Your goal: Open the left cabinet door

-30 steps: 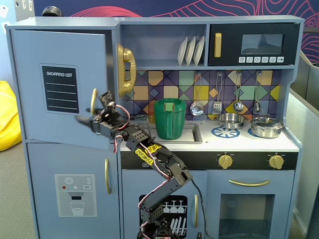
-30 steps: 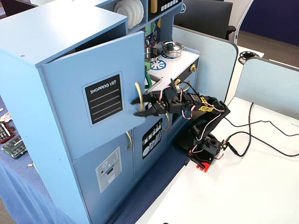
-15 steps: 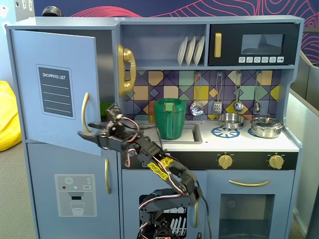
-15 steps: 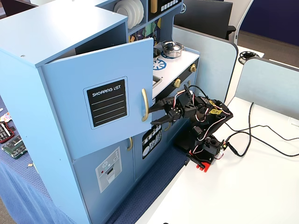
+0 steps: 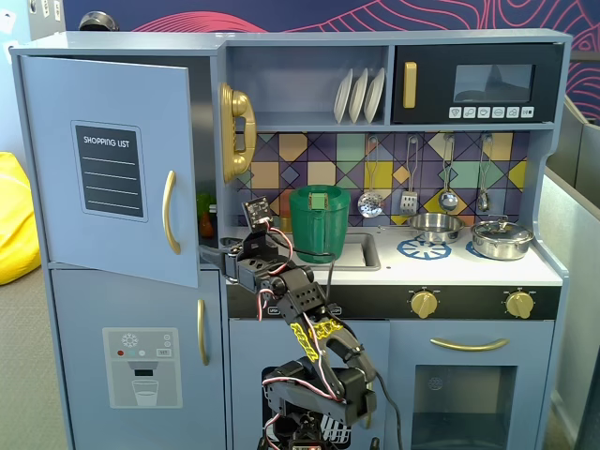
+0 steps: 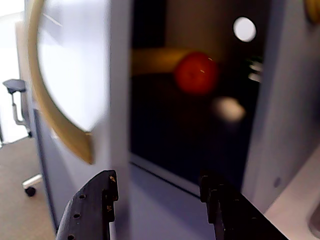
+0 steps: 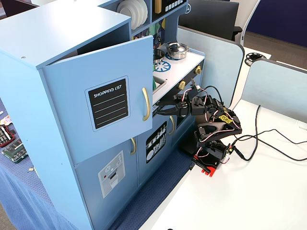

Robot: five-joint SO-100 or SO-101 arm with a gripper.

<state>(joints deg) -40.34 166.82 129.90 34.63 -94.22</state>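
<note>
The left cabinet door [image 5: 108, 169], blue-grey with a black "SHOPPING LIST" panel and a curved gold handle [image 5: 170, 211], stands partly open; it also shows in the other fixed view [image 7: 100, 110]. My gripper [image 5: 217, 253] is open at the door's free edge, low beside the handle, also visible in the other fixed view [image 7: 162, 109]. In the wrist view the gripper [image 6: 157, 182] straddles the door's edge [image 6: 119, 100]: the left finger [image 6: 95, 202] is outside near the handle [image 6: 55, 115], the right finger [image 6: 225, 207] before the dark cabinet opening. I cannot tell whether it touches.
A blurred red round item [image 6: 196, 72] lies inside the cabinet. Below is the door with the water-dispenser graphic [image 5: 141, 366]. A gold phone [image 5: 236, 131] and green pot [image 5: 319, 223] are to the right. Cables [image 7: 268, 139] lie on the white table.
</note>
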